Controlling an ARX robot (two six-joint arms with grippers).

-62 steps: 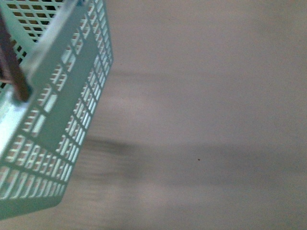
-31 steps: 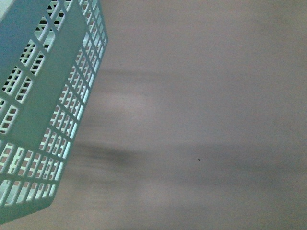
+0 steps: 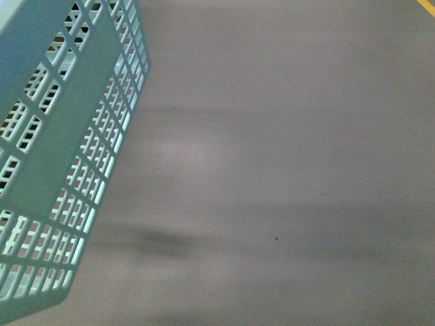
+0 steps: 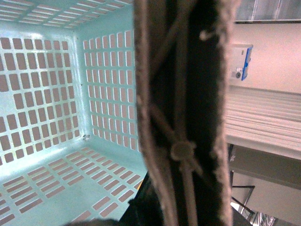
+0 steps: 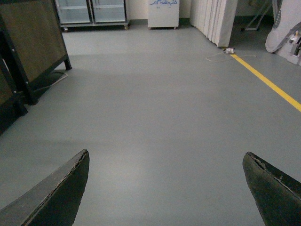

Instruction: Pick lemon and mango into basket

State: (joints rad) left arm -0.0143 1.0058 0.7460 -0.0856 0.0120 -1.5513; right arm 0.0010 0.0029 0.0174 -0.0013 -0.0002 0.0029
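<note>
The pale aqua basket [image 3: 64, 146] hangs tilted at the left of the front view, above grey floor. In the left wrist view I look down into the basket [image 4: 51, 117], whose slotted floor and walls hold nothing I can see. My left gripper is shut on its brown ribbed handle [image 4: 186, 94], which fills the middle of that view and hides the fingers. My right gripper [image 5: 167, 162] is open over bare floor with nothing between its dark fingertips [image 5: 70, 181]. No lemon or mango is in view.
Grey floor [image 5: 155, 94] stretches ahead with a yellow line [image 5: 268, 82] at the right. A dark-framed cabinet [image 5: 28, 42] stands at the left, glass-door fridges [image 5: 91, 12] and white panels [image 5: 214, 19] at the far wall.
In the front view the basket has swung: its handle and open top have left the frame and only its slotted side shows now. A yellow line has appeared at the top right corner.
</note>
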